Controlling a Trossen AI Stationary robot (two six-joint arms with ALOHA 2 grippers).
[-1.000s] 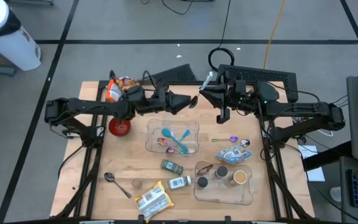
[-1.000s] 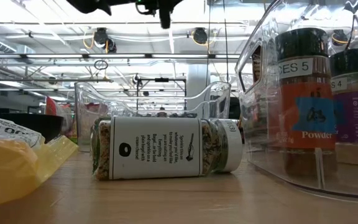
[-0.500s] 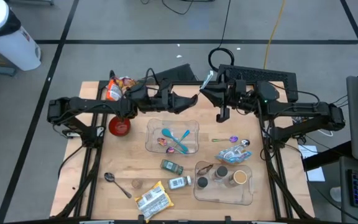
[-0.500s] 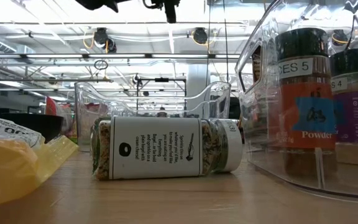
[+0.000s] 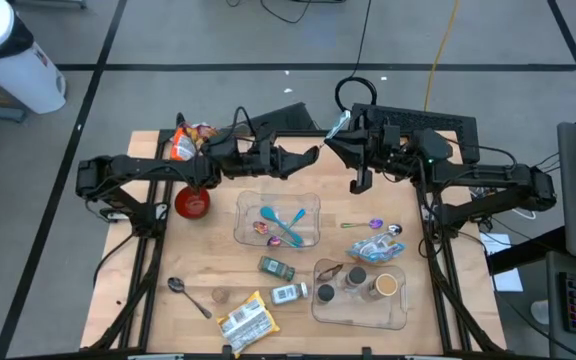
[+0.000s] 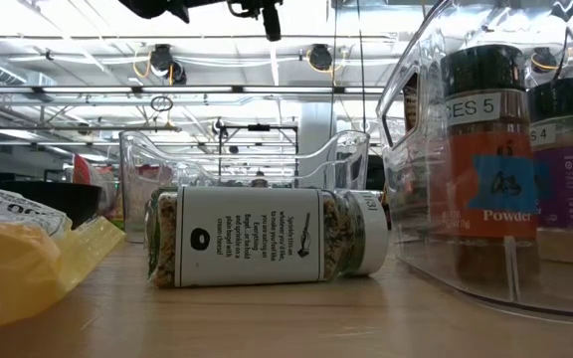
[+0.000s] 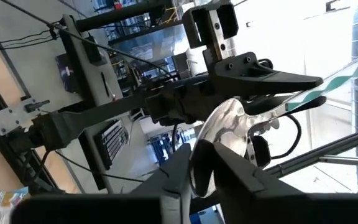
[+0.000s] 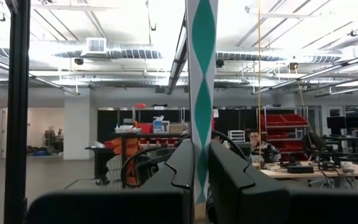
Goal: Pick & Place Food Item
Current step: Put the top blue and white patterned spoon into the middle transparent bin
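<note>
Left wrist view, left tool [image 7: 202,163] on spoon [image 7: 224,126], handle partly hidden

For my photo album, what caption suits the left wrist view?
Left gripper closes on a spoon's bowl held out by the right gripper.

Teal-and-white striped spoon [image 8: 202,93], held aloft

Bright, even overhead lighting; strong glare from ceiling fixtures [image 8: 98,43] in wrist views. Foreground yellow packet [image 6: 18,264] blurred in low view.
</note>
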